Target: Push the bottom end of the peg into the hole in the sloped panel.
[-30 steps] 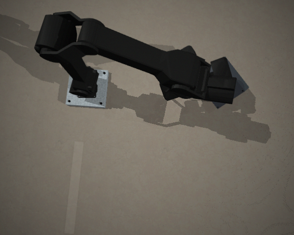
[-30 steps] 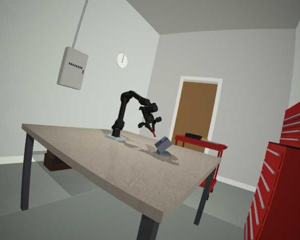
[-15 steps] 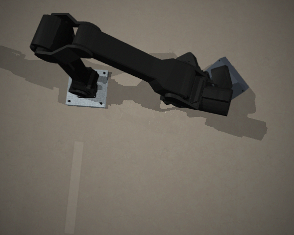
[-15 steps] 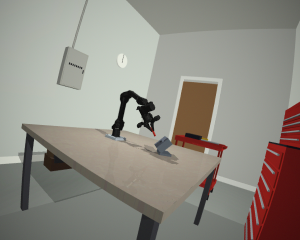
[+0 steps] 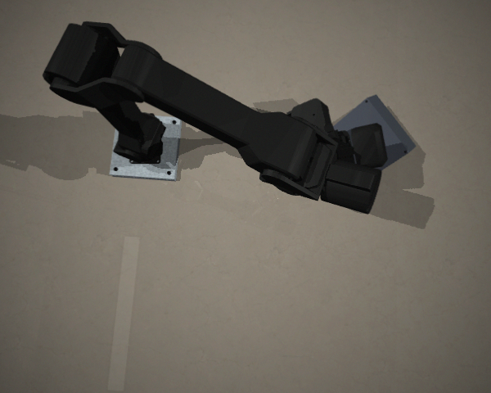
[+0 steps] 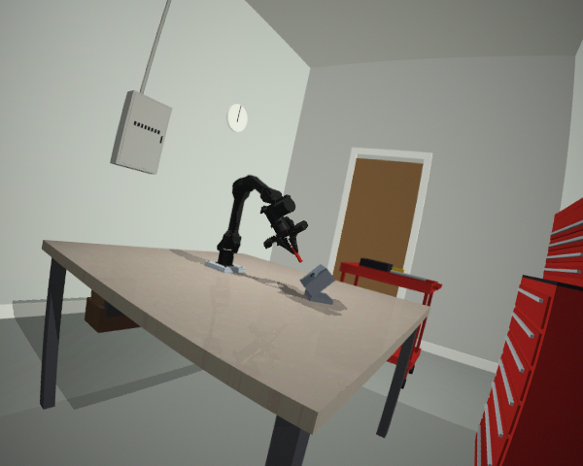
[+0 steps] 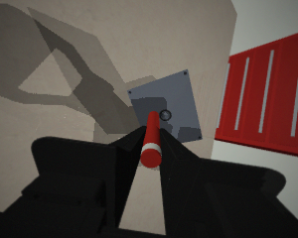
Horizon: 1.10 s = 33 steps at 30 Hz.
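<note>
Black end effector [image 7: 150, 144] clamped on round red peg [image 7: 152, 139], held above sloped grey panel [image 7: 184, 94]; peg tip just beside panel's round hole [image 7: 165, 115].

From the top, the arm [image 5: 237, 122] hides the peg and hole

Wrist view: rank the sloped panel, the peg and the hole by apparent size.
1. Sloped panel, largest.
2. Peg, held in the end effector; it sits nearer the camera, so it looks enlarged.
3. Hole, smallest.
</note>
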Motion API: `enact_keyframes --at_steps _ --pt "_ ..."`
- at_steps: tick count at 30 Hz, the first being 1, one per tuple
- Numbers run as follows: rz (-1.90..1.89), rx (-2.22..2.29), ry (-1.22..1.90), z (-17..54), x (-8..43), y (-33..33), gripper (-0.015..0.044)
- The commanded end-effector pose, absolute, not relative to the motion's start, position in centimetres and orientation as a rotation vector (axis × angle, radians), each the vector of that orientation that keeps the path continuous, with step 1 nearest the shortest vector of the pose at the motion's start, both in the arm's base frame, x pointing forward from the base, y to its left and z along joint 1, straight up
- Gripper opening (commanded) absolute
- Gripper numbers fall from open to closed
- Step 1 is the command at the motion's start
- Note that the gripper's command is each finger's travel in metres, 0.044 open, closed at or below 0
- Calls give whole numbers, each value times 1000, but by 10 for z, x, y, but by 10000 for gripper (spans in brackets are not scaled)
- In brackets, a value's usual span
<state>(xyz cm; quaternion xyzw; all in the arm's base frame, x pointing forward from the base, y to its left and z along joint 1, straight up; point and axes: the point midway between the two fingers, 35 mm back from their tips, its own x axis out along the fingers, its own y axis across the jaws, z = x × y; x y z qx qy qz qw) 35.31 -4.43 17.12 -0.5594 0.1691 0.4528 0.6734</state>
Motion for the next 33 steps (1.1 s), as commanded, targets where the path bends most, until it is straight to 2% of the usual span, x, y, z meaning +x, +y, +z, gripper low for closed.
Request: enact_keyframes --at_steps 1,33 --pt "993 -1249 367 175 352 -48 0" --pt "907 -1215 330 155 377 -50 0"
